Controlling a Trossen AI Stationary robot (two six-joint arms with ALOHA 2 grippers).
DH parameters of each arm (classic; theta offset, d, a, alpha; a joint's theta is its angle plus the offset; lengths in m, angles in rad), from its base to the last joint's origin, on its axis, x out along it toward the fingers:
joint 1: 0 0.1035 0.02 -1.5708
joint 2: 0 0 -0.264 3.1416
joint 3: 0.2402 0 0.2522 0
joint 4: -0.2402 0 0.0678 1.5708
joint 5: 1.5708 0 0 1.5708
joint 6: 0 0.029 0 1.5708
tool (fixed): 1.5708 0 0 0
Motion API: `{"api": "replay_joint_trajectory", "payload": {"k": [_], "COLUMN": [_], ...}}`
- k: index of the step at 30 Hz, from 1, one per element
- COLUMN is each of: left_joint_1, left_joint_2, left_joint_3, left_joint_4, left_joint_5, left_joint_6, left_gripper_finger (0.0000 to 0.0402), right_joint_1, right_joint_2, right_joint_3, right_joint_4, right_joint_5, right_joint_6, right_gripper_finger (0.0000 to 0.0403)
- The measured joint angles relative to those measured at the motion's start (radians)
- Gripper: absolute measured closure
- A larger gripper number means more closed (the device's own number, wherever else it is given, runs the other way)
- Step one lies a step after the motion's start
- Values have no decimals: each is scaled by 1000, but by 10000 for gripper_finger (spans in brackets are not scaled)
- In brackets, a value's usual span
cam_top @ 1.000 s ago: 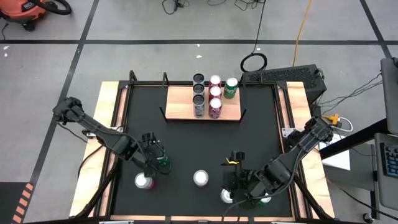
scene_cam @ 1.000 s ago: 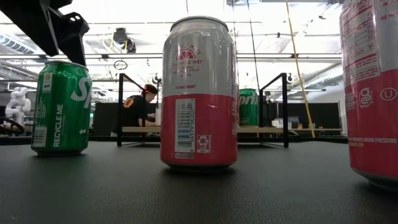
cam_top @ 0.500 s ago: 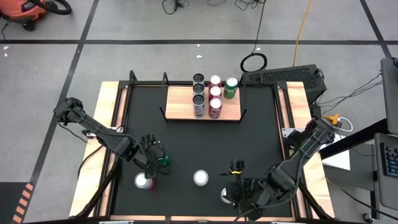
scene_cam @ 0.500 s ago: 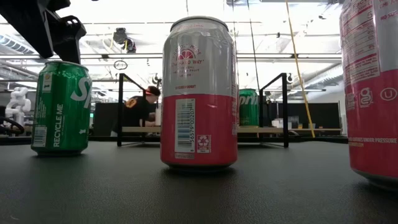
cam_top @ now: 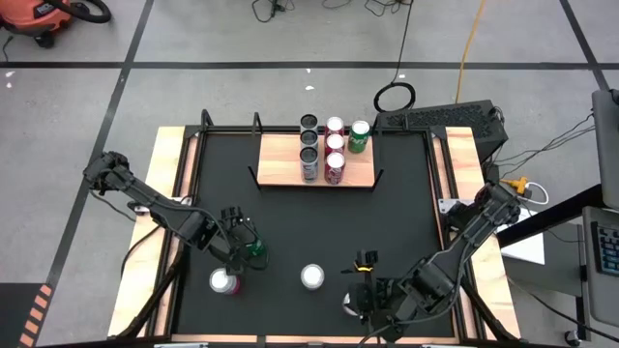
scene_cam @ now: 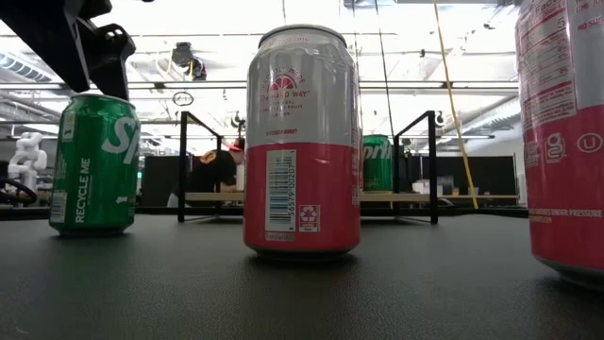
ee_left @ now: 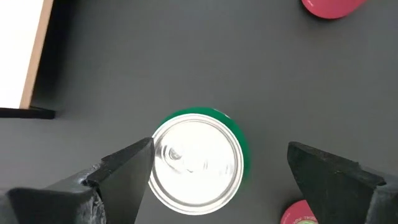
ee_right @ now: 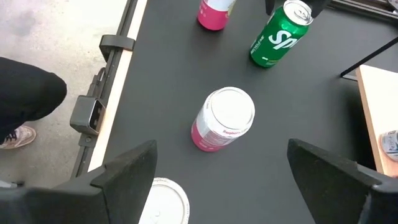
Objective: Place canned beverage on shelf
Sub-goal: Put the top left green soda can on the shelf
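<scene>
Can (ee_left: 198,162) upright, axis vertical | left hand (ee_left: 217,171) open above

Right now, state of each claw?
Left claw: open, straddling the green can, not gripping it.
Right claw: open, empty, above the pink can.

A robotics lab: grey taped concrete floor (cam_top: 242,39) around the table (cam_top: 169,145), cables, orange shop vacuum (cam_top: 44,14) (far corner)

Black mat (cam_top: 309,227) — wooden shelf (cam_top: 280,164) bearing seven upright cans, four more cans upright on the mat.
</scene>
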Motion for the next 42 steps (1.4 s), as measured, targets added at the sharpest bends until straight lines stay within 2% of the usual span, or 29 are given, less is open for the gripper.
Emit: {"api": "replay_joint_trajectory", "payload": {"k": [10,13,22,29,34,42], "left_joint_1": [7,24,75,72,73,73], "left_joint_2": [0,0,2,3,3,3], "left_joint_3": [0,0,-36,-63,-92,-92], "left_joint_4": [-7,-6,0,31,47,56], "left_joint_5": [-14,31,74,74,74,74], "left_joint_6": [93,94,93,78,93,129], "left_gripper_finger": [29,29,29,31,52,111], "right_joint_1": [0,0,0,0,0,0], "right_joint_2": [0,0,0,0,0,0], "right_joint_3": [0,-1,-1,-1,-1,-1], "right_joint_4": [3,18,75,74,74,74], "right_joint_5": [0,0,0,-1,-1,-1], "right_joint_6": [-63,-95,-173,-163,-161,-163], "right_gripper_finger": [64,64,64,64,64,64]}}
